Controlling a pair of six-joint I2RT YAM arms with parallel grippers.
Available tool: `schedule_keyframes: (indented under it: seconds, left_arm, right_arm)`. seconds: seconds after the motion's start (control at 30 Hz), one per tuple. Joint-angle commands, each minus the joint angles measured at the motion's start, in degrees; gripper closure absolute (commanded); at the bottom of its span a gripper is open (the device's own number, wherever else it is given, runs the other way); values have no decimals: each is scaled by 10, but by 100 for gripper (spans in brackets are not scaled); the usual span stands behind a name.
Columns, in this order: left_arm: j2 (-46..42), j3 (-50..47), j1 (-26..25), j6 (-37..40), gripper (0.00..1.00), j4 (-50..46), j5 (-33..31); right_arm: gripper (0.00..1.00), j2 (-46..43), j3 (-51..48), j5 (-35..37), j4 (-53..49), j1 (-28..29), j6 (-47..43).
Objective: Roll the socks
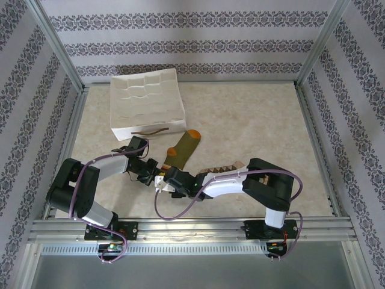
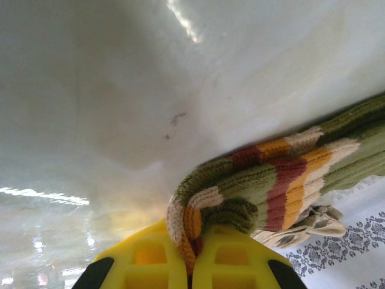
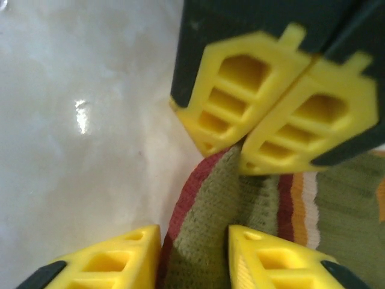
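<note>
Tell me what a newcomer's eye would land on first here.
Both grippers meet on one olive green sock near the front centre. The left gripper is pinched shut on the edge of its striped cuff, and the right gripper has its fingers on either side of the same cuff, right beside it. Next come the white divided box at the back left and the argyle sock just right of the green one, partly hidden.
</note>
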Motion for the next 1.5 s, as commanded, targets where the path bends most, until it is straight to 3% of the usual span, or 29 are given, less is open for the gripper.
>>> schedule_keyframes:
  seconds: [0.0,0.1,0.17,0.33,0.47,0.7,1.0,1.17,1.47]
  left_arm:
    - [8,3,10,12,100,-38,-12]
    - [0,7,13,17,100,-44,-11]
    - [-12,6,16,18,99,-44,-12]
    - [-61,8,26,12,62,-55,-25]
    - [-100,8,34,7,45,-62,-33]
    - [-134,-2,37,3,44,-37,-25]
    - [-122,-30,30,10,52,43,2]
    - [-92,-38,23,26,56,110,-3]
    - [-58,-41,13,45,58,142,-10]
  right_arm:
    - [81,24,20,5,-11,-22,12]
    - [96,25,29,-18,-33,-32,33]
    - [100,20,30,-48,-47,-41,50]
    - [100,9,30,-180,-78,-81,121]
    - [100,14,27,-285,-82,-113,173]
    - [100,43,45,-431,-80,-166,251]
    - [100,96,74,-559,-85,-233,332]
    - [100,110,77,-595,-86,-257,362]
    - [100,137,98,-631,-97,-279,399]
